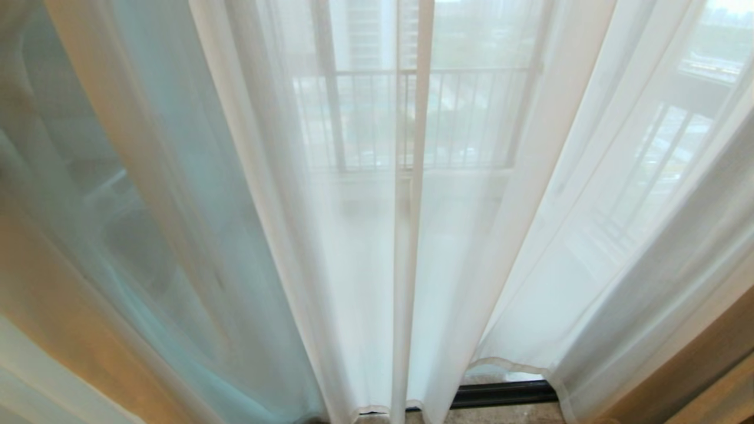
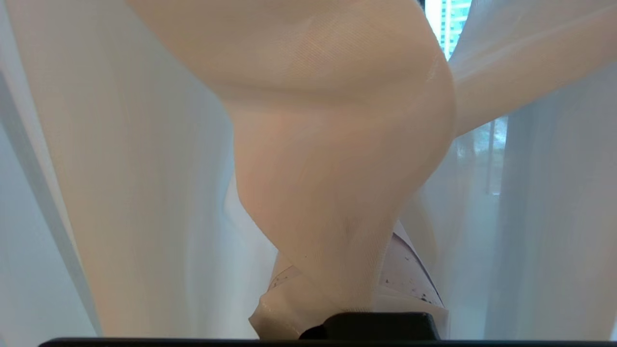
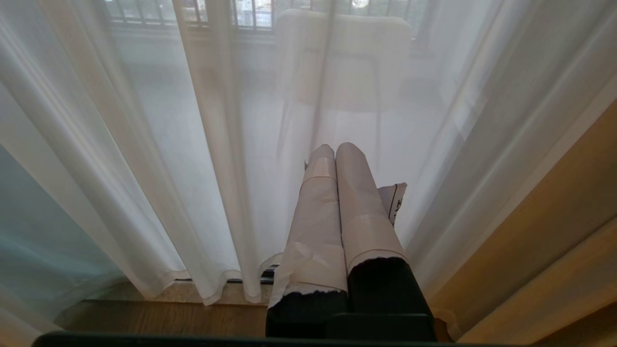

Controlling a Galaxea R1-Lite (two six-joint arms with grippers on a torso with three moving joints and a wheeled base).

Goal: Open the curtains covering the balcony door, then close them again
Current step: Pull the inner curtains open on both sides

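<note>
With our left gripper clamped on a bunched fold of the curtains, we should pull sideways smoothly, never jerking.

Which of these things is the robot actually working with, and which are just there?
In use:
- curtains, sheer white, drawn across
- balcony door, only its dark bottom frame showing
- left tool, shut on a curtain fold

Just there:
- right tool, shut, holding nothing, in front of the curtains
- tan drape
- railing outside
- wood floor
</note>
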